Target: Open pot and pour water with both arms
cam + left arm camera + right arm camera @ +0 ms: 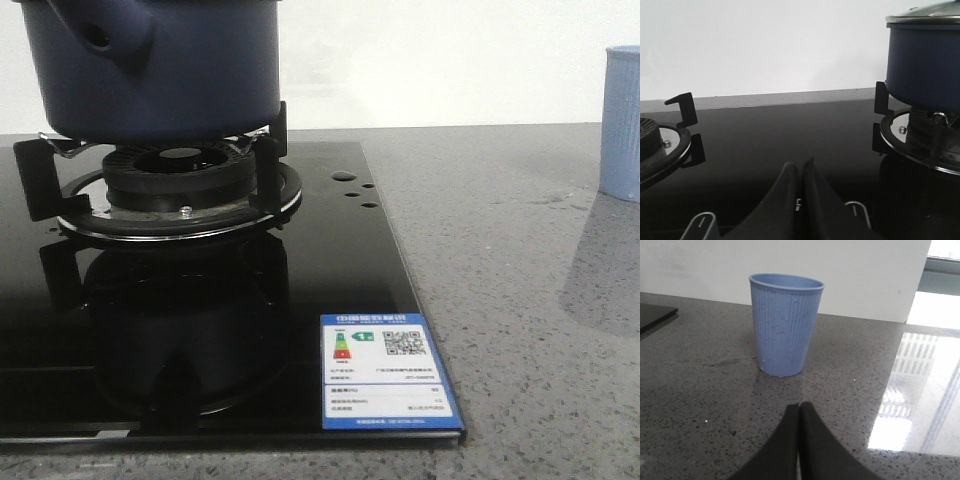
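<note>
The dark navy-blue pot [160, 70] stands on the right burner's stand, its stubby handle [110, 35] with a hole facing front left. In the left wrist view the pot [927, 65] carries a metal-rimmed lid [925, 17]. My left gripper [801, 167] is shut and empty, low over the black glass hob, left of the pot and apart from it. My right gripper [800, 407] is shut and empty over the grey counter, a short way in front of the light-blue ribbed cup [786, 322]. Neither gripper shows in the front view.
The black glass hob [300, 300] has a blue-and-white energy label [385, 372] at its front right corner. A second burner [660, 145] lies left of my left gripper. The cup [622, 120] stands on the speckled counter [520, 300] at the far right. A white wall runs behind.
</note>
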You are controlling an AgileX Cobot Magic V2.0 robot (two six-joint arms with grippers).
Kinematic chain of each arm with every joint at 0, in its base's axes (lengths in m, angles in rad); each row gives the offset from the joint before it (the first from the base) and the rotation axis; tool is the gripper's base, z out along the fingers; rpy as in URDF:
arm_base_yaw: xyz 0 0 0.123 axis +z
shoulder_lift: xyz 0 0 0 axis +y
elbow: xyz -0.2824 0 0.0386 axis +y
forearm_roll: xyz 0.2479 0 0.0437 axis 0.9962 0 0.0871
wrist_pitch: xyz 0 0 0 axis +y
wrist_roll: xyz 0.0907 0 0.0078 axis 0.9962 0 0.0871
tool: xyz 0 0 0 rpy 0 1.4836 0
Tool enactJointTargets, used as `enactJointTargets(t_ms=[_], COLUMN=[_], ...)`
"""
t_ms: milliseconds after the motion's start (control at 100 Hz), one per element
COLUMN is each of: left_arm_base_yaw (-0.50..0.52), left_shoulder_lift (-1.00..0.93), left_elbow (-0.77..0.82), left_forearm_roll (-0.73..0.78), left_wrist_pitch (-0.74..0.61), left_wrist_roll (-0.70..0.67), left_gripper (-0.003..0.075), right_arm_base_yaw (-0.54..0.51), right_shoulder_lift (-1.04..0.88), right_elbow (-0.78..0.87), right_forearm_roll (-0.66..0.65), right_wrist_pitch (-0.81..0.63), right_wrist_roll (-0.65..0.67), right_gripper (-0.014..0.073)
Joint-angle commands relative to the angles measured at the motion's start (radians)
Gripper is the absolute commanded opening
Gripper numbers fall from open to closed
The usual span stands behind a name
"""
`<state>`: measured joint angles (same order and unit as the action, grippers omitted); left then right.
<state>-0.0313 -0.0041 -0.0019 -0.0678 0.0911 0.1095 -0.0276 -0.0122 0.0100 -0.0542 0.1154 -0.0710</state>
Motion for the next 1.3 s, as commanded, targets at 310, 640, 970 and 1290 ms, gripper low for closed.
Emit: enactJointTargets(t_ms=[310,640,970,1290], left_arm_base_yaw=[0.005,0.005,0.005,0.005], left_shoulder_lift=[-0.024,-0.024,-0.024,-0.024], left_elbow=[0.015,0.015,0.015,0.015], left_forearm_roll=[-0.007,-0.007,-0.008,-0.074], left_wrist_pitch=[-0.080,-0.084,-0.091,-0.091], left_wrist_roll=[-0.009,-0.009,-0.009,-0.009], left_gripper=[-0.0016,-0.0016,-0.0016,-0.0016], right_arm_base_yaw=[-0.006,-0.006,-0.006,-0.006], right_shoulder_lift=[-0.019,-0.019,-0.019,-0.019], right_elbow=[0.017,0.017,0.017,0.017], right_forearm_roll=[0.001,0.001,0.035,0.130], right_wrist_pitch=[-0.075,-0.075,-0.082,-0.084], right_wrist_roll=[-0.010,-0.010,-0.008,-0.008], right_gripper=[-0.0061,-0.0061,-0.0061,-0.0061])
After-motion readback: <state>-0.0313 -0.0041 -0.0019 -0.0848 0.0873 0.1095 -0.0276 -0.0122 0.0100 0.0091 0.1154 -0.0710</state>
